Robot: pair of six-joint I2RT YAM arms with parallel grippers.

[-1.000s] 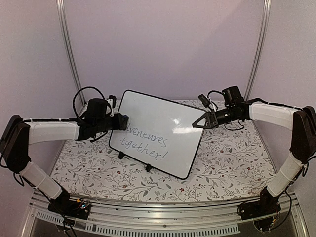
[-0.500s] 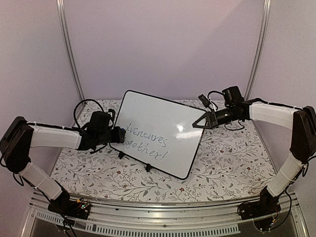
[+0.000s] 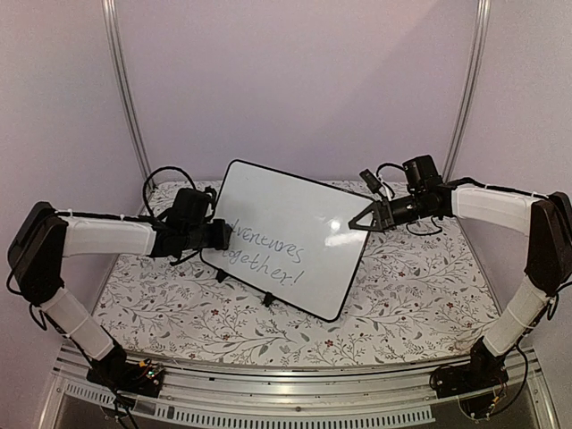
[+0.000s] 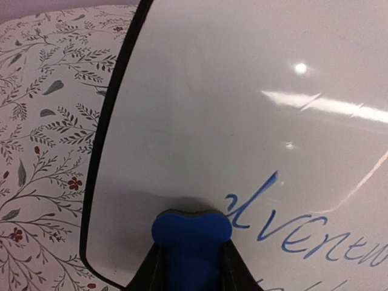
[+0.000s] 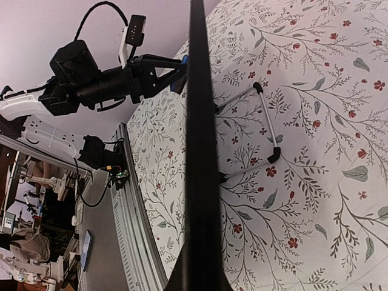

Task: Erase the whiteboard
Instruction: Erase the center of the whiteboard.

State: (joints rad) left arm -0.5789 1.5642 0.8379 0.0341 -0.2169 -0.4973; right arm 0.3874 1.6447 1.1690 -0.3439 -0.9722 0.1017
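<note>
Propped whiteboard (image 3: 295,223) faces arms, long axis left-right; left gripper (image 3: 222,235) pinches eraser (image 4: 191,239); right gripper (image 3: 359,222) clamps whiteboard edge.

Left arm: white padded left arm with black joints (image 3: 98,238), left of the frame.
Right arm: matching white-and-black right arm (image 3: 487,206), right of the frame.
Cables: thin black looped cables (image 3: 166,170) above the wrists.
Bases: black base blocks (image 3: 125,371) with coloured wiring, lower corners.
Grippers: black left gripper (image 3: 223,235); black tapering right gripper (image 3: 357,225).

A robotics lab test cell: plain lilac panels (image 3: 295,80) on aluminium uprights (image 3: 126,89) stand behind the left end effector (image 3: 222,235), a floral-clothed counter (image 3: 402,295) lies below it, and cluttered gear (image 5: 42,182) sits beyond.
</note>
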